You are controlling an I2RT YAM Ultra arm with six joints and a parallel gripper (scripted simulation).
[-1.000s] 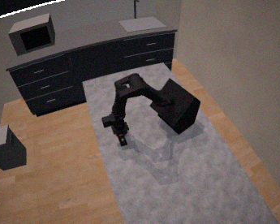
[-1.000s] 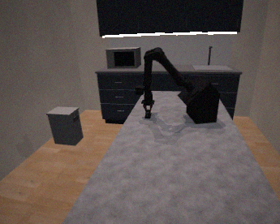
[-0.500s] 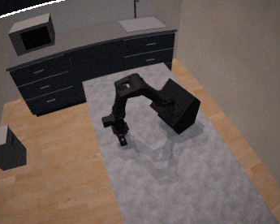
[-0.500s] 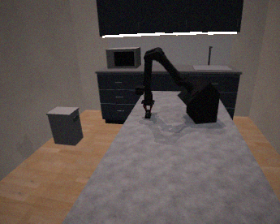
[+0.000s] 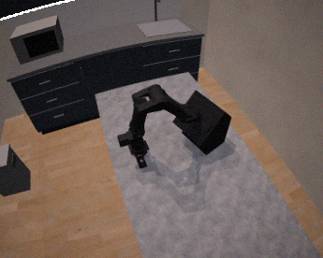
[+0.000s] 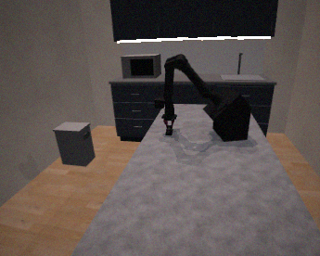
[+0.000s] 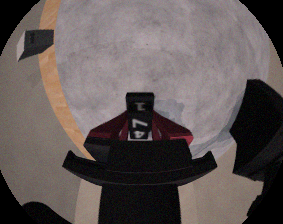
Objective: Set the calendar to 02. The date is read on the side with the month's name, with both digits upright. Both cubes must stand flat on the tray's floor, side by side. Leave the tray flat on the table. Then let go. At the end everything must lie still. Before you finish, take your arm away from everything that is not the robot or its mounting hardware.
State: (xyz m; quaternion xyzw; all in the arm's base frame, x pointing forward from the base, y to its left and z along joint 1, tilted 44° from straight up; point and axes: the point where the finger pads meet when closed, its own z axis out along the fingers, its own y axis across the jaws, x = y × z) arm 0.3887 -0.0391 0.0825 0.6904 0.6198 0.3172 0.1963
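In the wrist view a dark cube (image 7: 139,123) with white marks like a sideways 7 and 4 lies between the red fingers. My gripper (image 5: 139,155) (image 6: 169,121) (image 7: 140,113) appears shut on it, low over the table's left side. Just beyond it is a dark block-like part (image 7: 140,104) with a sideways mark like a 1. Whether this is the second cube or part of the tray cannot be told. In the top and exterior views a small dark shape (image 5: 141,163) (image 6: 169,132) is under the fingertips, too dark to separate into tray and cubes. The month's name cannot be read.
The table (image 5: 209,224) (image 6: 198,209) (image 7: 122,55) is mottled grey; its left edge is close to the gripper. The arm's dark base block (image 5: 206,123) (image 6: 232,116) (image 7: 257,130) stands to the right. A grey bin (image 5: 9,173) (image 6: 75,145) stands on the floor at the left.
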